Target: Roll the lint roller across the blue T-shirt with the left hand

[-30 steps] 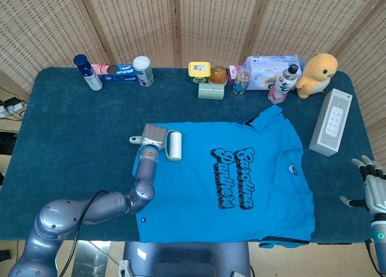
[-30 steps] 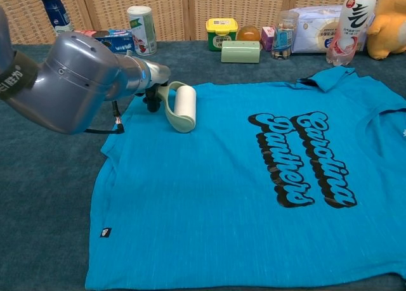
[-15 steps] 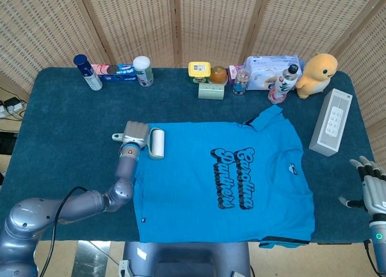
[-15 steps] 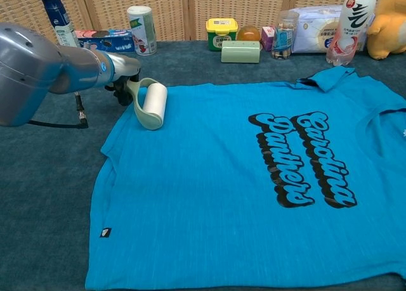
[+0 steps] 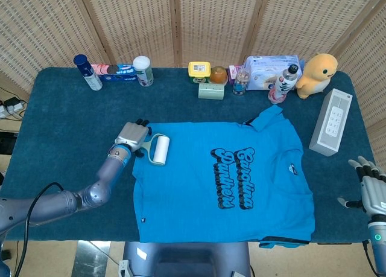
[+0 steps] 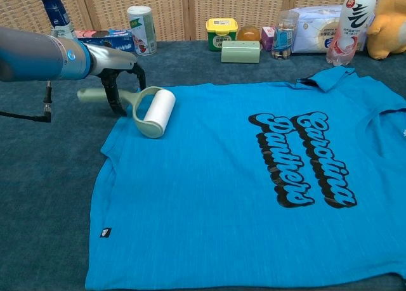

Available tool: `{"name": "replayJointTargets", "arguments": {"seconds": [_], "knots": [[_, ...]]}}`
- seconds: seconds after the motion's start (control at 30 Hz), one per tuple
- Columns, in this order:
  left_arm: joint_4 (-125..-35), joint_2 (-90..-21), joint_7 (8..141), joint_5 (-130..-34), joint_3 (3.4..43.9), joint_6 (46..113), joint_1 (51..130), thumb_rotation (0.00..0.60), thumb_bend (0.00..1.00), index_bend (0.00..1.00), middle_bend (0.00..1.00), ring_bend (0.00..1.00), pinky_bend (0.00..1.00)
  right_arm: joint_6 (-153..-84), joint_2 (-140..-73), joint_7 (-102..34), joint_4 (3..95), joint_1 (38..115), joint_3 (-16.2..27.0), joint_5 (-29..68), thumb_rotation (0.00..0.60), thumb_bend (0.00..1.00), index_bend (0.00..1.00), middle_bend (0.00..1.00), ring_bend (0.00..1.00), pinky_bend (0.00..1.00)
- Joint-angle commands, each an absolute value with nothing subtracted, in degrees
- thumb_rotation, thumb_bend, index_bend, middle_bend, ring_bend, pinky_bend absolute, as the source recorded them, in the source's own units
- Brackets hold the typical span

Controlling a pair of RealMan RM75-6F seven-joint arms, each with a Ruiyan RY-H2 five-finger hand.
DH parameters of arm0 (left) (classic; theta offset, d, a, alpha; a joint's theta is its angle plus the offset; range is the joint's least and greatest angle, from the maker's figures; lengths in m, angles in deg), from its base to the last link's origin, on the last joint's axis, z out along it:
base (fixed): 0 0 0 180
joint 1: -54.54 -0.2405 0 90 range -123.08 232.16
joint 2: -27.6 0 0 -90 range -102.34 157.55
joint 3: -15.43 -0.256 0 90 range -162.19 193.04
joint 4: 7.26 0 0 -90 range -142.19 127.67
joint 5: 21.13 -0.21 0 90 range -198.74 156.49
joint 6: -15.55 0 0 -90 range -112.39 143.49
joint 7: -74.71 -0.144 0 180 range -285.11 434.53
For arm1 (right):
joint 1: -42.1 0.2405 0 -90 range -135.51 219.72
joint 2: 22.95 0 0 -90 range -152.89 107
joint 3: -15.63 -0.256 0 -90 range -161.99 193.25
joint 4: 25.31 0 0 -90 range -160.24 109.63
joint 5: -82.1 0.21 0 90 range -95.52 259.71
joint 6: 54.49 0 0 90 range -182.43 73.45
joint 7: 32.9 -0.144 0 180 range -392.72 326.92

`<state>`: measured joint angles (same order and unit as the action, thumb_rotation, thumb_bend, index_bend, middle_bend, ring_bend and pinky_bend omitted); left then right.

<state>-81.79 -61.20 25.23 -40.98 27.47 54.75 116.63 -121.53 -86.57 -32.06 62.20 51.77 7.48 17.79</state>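
Observation:
The blue T-shirt [image 5: 229,180] lies flat on the dark blue table [image 5: 66,120], black lettering up. The lint roller [image 5: 160,149] rests on the shirt's hem, at its back left corner. Its white roll [image 6: 158,110] is on the cloth and its pale green handle [image 6: 92,95] points left over the table. My left hand [image 5: 131,135] hovers over the handle, fingers [image 6: 114,94] spread and arched down on both sides of it, no longer wrapped tight. My right hand [image 5: 369,189] hangs off the table's front right corner with fingers apart and empty.
Along the back edge stand a blue spray bottle [image 5: 88,72], a white canister [image 5: 143,70], a yellow tub [image 5: 199,69], a green box [image 5: 211,90], a wipes pack [image 5: 268,69], a drink bottle [image 5: 282,84] and a plush toy [image 5: 318,73]. A white box [image 5: 331,121] lies right of the shirt.
The left hand drew the roller leftward to the shirt's edge. Its fingers have loosened from a tight grip to spread over the handle.

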Motion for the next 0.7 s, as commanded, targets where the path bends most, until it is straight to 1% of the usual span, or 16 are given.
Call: {"name": "replayJointTargets", "arguments": {"seconds": [0.03,0.23,0.37,0.4,0.43,0.47,0.5,0.57,0.7], "knots": [[-85.5,-58.6,29.1,-46.0,26.5,56.5,115.7,0.600,0.13,0.00,0.00,0.00,0.20,-121.5,-86.5,-32.0,62.3,51.7,7.5,17.8,0.600,0.10,0.13,0.04,0.00,0.00],[-91.7,-53.9,32.5,-50.8,25.6,59.9,113.5,0.600,0.12,0.00,0.00,0.00,0.16,-121.5,-86.3,-31.9,62.9,51.7,7.6,17.7,0.600,0.10,0.13,0.04,0.00,0.00],[-97.6,-49.6,34.6,-55.6,24.2,64.6,110.6,0.600,0.10,0.00,0.00,0.00,0.12,-121.7,-86.2,-31.8,63.2,51.7,7.8,17.2,0.600,0.10,0.13,0.04,0.00,0.00],[-99.8,-48.1,35.6,-58.2,23.5,66.9,109.0,0.600,0.09,0.00,0.00,0.00,0.11,-122.1,-86.2,-31.7,63.3,51.7,7.9,16.9,0.600,0.10,0.13,0.04,0.00,0.00],[-102.2,-46.4,37.5,-62.3,22.6,70.6,106.3,0.600,0.09,0.00,0.00,0.00,0.10,-122.5,-86.3,-31.4,63.4,51.7,8.0,16.2,0.600,0.10,0.13,0.04,0.00,0.00],[-104.3,-44.9,41.7,-68.3,21.4,74.9,102.4,0.600,0.08,0.00,0.00,0.00,0.10,-122.9,-86.7,-31.0,63.1,51.7,8.2,15.4,0.600,0.10,0.13,0.04,0.00,0.00],[-104.5,-44.1,46.7,-75.4,19.7,78.5,98.8,0.600,0.08,0.00,0.00,0.00,0.10,-123.4,-87.3,-31.0,62.5,51.8,8.4,14.5,0.600,0.10,0.13,0.04,0.00,0.00],[-102.9,-43.7,52.1,-82.8,17.8,82.2,95.3,0.600,0.08,0.00,0.00,0.00,0.10,-124.0,-88.0,-31.4,61.4,51.9,8.5,13.4,0.600,0.10,0.13,0.04,0.00,0.00],[-97.5,-43.7,62.8,-93.7,14.0,90.5,88.3,0.600,0.09,0.00,0.00,0.00,0.10,-125.3,-89.5,-33.0,58.9,51.8,8.7,11.0,0.600,0.10,0.13,0.04,0.00,0.00]]}}
